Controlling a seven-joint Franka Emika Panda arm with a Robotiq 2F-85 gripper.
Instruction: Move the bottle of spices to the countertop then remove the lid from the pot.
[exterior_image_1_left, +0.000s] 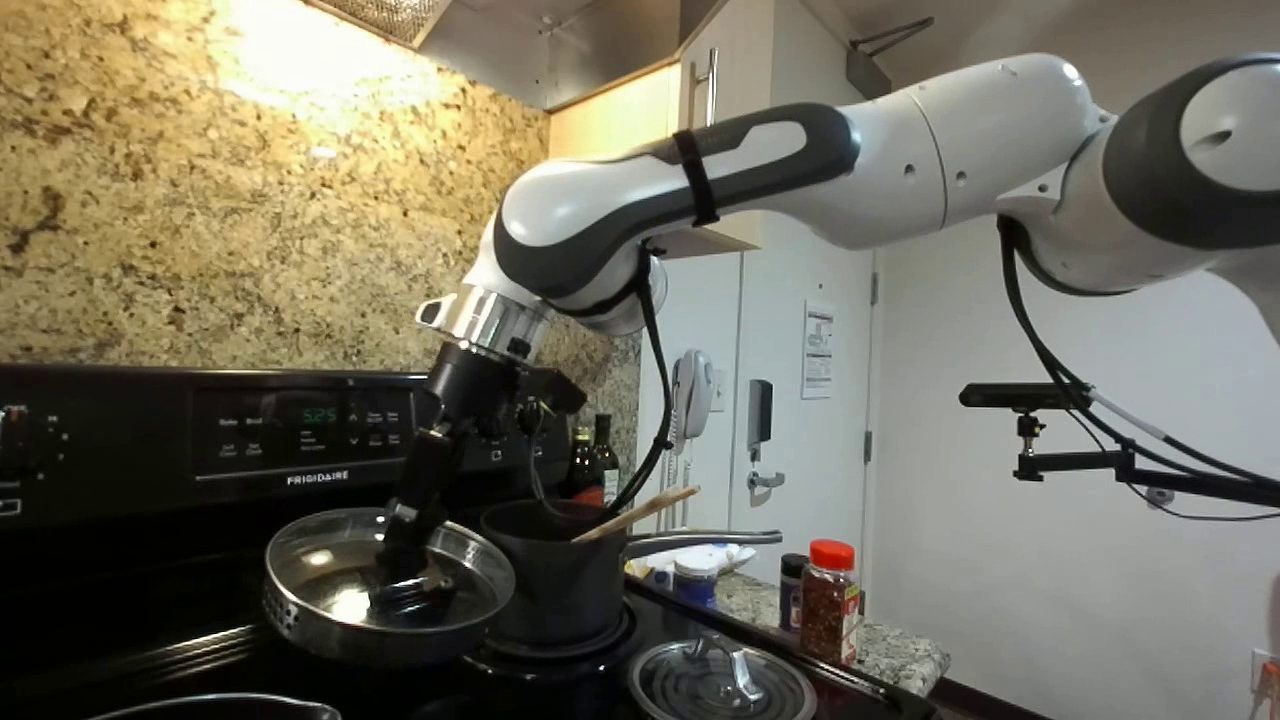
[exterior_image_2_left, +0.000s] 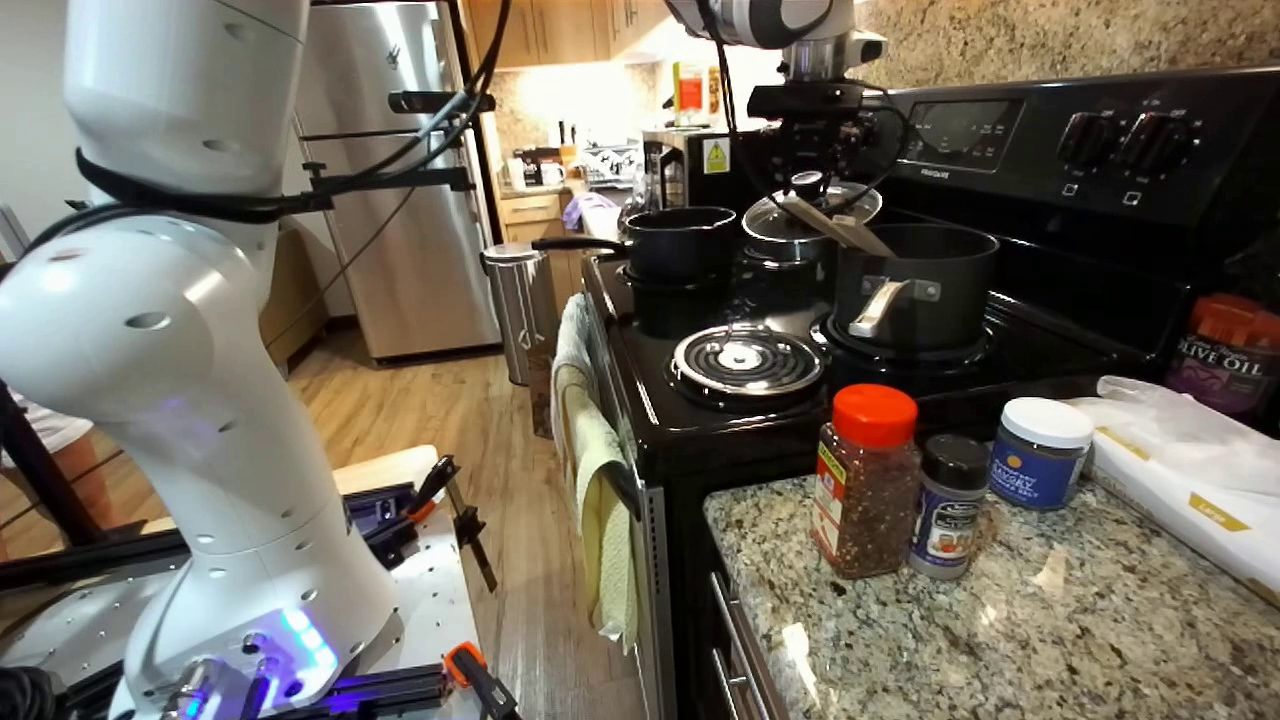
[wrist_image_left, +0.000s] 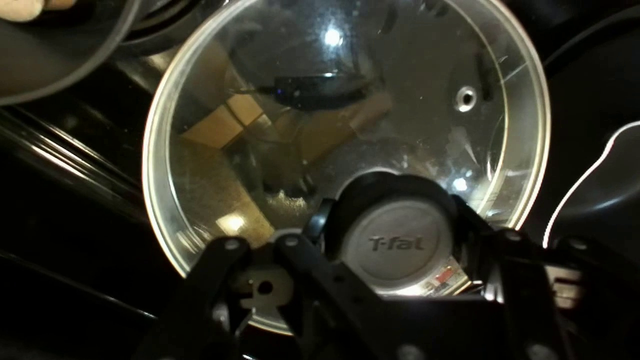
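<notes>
The bottle of spices, with its orange-red cap, stands upright on the countertop in both exterior views. The countertop is speckled stone. My gripper has a finger on each side of the lid's round dark knob and is shut on it. The lid is wide, with a clear centre and shiny rim. It is tilted over the back of the stove in both exterior views. What lies under it is the dark stovetop. The pot stands uncovered beside it; its rim also shows in the wrist view.
A dark pot with a wooden spoon stands close beside the lid. A smaller lid with a silvery handle lies on a front burner. The stove's back panel rises behind the gripper. A dark-capped bottle and white-lidded jar stand on the counter.
</notes>
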